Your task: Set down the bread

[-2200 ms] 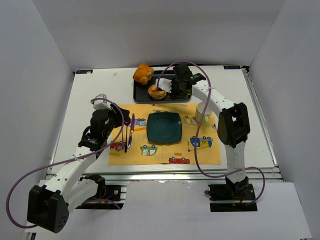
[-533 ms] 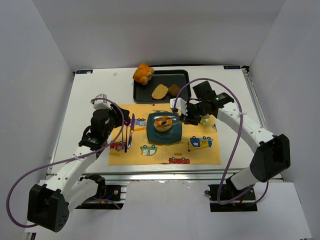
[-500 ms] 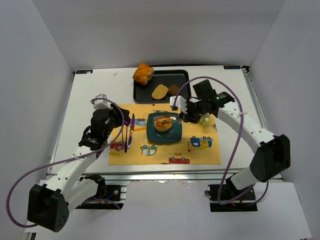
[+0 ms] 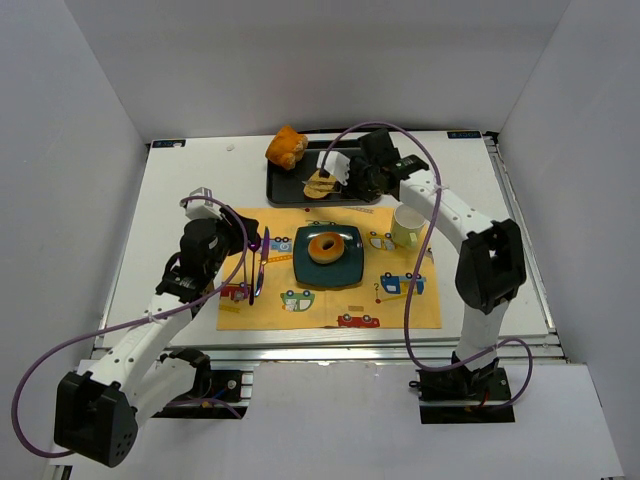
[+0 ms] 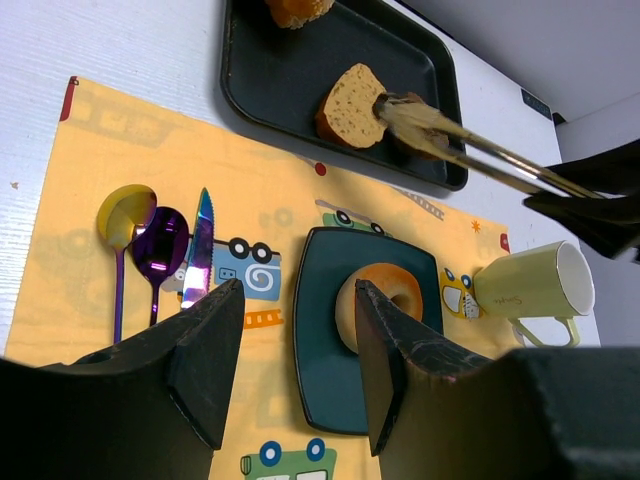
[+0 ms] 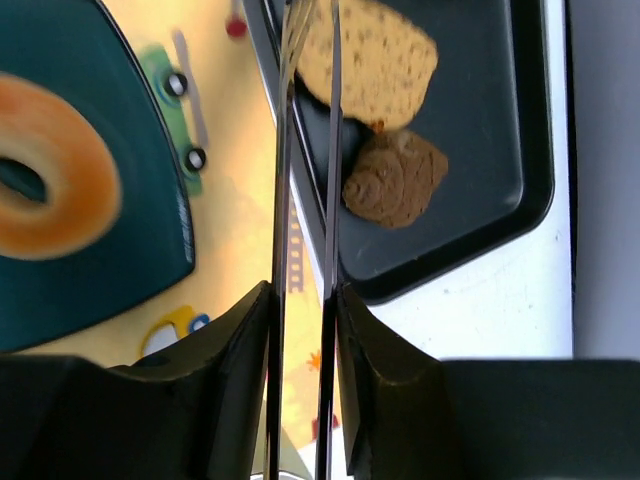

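Observation:
One whole ring-shaped bread (image 4: 326, 246) lies on the teal plate (image 4: 303, 268); it also shows in the wrist views (image 5: 385, 300) (image 6: 55, 170). Another piece of bread (image 4: 318, 184), tan and speckled (image 5: 350, 105) (image 6: 385, 65), lies on the black tray (image 4: 285, 190). My right gripper (image 4: 362, 172) (image 6: 303, 330) is shut on metal tongs (image 5: 460, 150) (image 6: 305, 200), whose tips reach the speckled piece's edge. My left gripper (image 4: 252, 258) (image 5: 295, 375) hovers open above the placemat, left of the plate, holding nothing.
A dark brown ball (image 6: 395, 180) sits on the tray beside the speckled piece. A lumpy orange pastry (image 4: 286, 146) rests at the tray's far left corner. A pale green mug (image 4: 406, 226) stands right of the plate. Two spoons (image 5: 125, 215) and a knife (image 5: 198, 250) lie on the yellow placemat (image 4: 330, 310).
The right gripper carried the ring-shaped bread with the tongs from the tray to the plate, left it there, and swung back over the tray. The left arm has not moved.

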Tool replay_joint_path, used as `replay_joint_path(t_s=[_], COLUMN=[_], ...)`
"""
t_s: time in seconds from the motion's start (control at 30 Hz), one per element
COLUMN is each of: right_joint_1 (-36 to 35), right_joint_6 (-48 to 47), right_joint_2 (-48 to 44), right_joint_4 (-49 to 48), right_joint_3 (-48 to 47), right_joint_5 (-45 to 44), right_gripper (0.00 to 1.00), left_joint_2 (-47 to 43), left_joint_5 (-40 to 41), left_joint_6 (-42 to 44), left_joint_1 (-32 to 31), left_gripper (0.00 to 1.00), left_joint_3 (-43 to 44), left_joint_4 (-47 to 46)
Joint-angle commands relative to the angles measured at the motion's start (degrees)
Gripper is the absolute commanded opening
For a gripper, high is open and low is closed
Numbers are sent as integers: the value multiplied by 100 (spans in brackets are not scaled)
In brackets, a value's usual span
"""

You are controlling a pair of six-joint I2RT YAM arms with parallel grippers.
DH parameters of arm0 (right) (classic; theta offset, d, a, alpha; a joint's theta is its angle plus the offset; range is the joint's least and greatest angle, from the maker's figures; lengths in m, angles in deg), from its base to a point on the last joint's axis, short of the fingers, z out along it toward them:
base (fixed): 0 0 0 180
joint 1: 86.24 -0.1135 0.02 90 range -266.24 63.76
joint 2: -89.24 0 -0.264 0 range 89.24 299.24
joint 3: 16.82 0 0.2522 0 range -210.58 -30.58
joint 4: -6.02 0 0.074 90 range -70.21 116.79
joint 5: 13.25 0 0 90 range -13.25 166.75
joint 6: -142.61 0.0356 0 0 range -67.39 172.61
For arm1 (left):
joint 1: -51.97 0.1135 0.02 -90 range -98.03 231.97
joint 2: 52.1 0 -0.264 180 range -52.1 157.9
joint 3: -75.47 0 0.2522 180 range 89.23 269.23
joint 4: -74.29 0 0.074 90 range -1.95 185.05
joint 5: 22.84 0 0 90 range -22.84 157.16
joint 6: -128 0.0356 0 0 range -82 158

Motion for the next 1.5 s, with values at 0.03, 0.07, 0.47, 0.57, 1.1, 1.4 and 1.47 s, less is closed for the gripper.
replay_joint_path(t_s=[0.03,0.07,0.47,0.57,1.1,1.4,1.47], right_joint_1=[-2,7,51,77,104,77,68], right_joint_6=[-1078,-1274,-2970,-3269,-3974,-4044,-4044], right_joint_2=[57,49,101,84,312,435,444], right_joint_4=[-86,-16,160,20,-95,-42,-16], right_joint_3=[-350,-342,-43,124,106,98,80], right_joint_5=[-597,-606,-1046,-1292,-1652,-1556,-1512], right_gripper=[37,37,40,41,44,45,46], left_joint_2=[-151,-151,-28,-72,-133,-168,-168], left_joint_5=[53,62,-17,-17,0,35,35], left_joint_6=[8,8,17,-10,-10,-10,-10], left_joint_1=[30,30,30,30,30,30,30], left_gripper=[58,58,58,58,58,58,58], left_joint_3=[116,98,98,63,80,54,54], left_joint_4=[16,-10,-116,-133,-90,-72,-72])
